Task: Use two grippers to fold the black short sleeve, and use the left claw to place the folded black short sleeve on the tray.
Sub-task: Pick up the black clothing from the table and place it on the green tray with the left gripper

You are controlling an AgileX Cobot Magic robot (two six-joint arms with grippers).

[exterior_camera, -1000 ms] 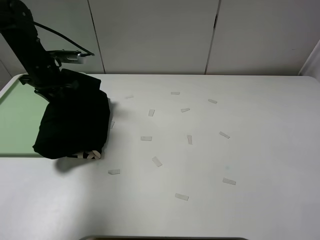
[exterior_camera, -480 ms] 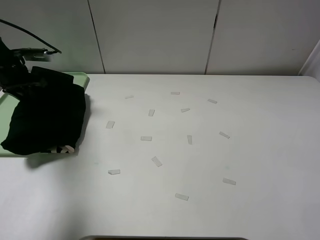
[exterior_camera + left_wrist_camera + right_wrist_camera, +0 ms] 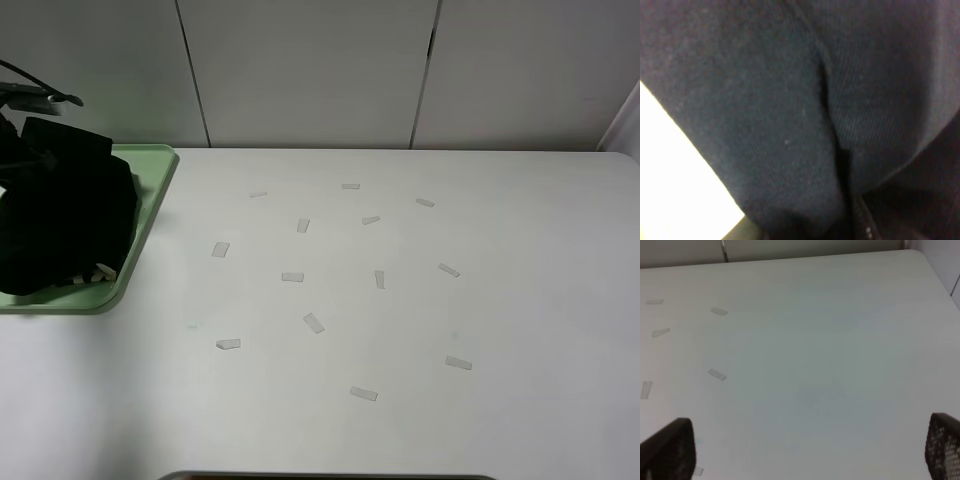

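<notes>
Black short sleeve (image 3: 765, 100): matt ribbed cloth. Tray (image 3: 150, 200): smooth pale-green plastic. Table (image 3: 450, 300): smooth matt white.

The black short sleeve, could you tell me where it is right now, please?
In the exterior high view the black short sleeve sits bundled at the far left edge, over the tray, with the left arm just behind it.

Counter (image 3: 480, 300) is wide open except flat tape bits (image 3: 315, 322); shirt (image 3: 60, 225) blocks the tray (image 3: 150, 205) far left.
</notes>
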